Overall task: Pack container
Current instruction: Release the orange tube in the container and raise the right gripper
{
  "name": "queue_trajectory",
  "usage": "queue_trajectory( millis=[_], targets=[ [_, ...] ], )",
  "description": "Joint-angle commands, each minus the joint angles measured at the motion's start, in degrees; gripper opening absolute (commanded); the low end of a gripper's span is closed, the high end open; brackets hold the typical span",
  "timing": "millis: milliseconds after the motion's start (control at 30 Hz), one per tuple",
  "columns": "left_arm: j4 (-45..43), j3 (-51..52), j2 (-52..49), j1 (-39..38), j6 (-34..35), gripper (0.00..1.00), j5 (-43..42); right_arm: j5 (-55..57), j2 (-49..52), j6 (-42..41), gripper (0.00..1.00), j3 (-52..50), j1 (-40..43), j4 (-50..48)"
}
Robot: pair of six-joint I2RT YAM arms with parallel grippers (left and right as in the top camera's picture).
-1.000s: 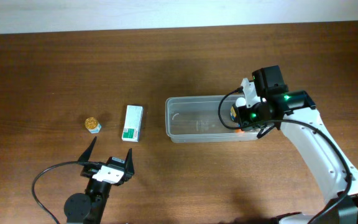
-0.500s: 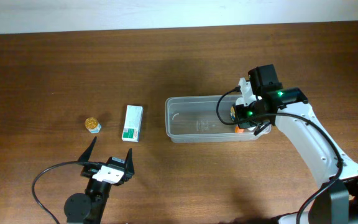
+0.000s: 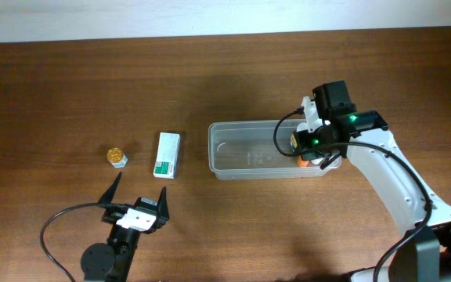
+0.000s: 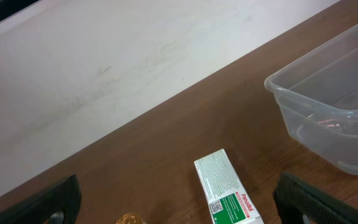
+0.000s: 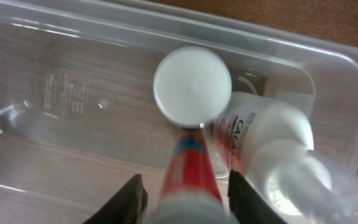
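Note:
The clear plastic container (image 3: 245, 125) stands right of the table's middle; it also shows in the left wrist view (image 4: 303, 71) and the right wrist view (image 5: 278, 43). My right gripper (image 3: 308, 146) (image 5: 188, 202) is over the container's right end, opening around a red tube with a white cap (image 5: 192, 87) that points cap-down into it. A white pump bottle (image 5: 272, 140) lies inside at the right end, touching the tube. My left gripper (image 3: 137, 205) (image 4: 180, 211) is open and empty near the front left.
A white-and-green box (image 3: 167, 154) (image 4: 227, 190) lies on the table left of the container. A small gold-capped bottle (image 3: 116, 157) (image 4: 131, 219) sits further left. The brown table ends at a white wall at the back.
My right gripper shifted slightly left and lower into the container with the tube, then held still. The left arm has not moved.

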State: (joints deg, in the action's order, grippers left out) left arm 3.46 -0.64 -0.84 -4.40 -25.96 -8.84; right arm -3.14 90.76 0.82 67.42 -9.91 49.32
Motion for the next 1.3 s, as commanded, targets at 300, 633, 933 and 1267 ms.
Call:
queue_trajectory(
  millis=[300, 633, 933, 1267],
  targets=[
    [0.3, 0.1, 0.5, 0.3, -0.3, 0.99, -0.8, 1.0, 0.0, 0.2, 0.40, -0.3, -0.6, -0.6],
    [0.3, 0.1, 0.5, 0.3, -0.3, 1.00, -0.8, 1.0, 0.0, 0.2, 0.42, -0.2, -0.6, -0.8],
    [0.3, 0.1, 0.5, 0.3, -0.3, 0.99, -0.8, -2.8, -0.1, -0.2, 0.42, 3.3, -0.6, -0.5],
    [0.3, 0.1, 0.5, 0.3, -0.3, 1.00, -0.8, -9.0, -0.2, -0.9, 0.41, 10.8, -0.6, 7.9]
  ],
)
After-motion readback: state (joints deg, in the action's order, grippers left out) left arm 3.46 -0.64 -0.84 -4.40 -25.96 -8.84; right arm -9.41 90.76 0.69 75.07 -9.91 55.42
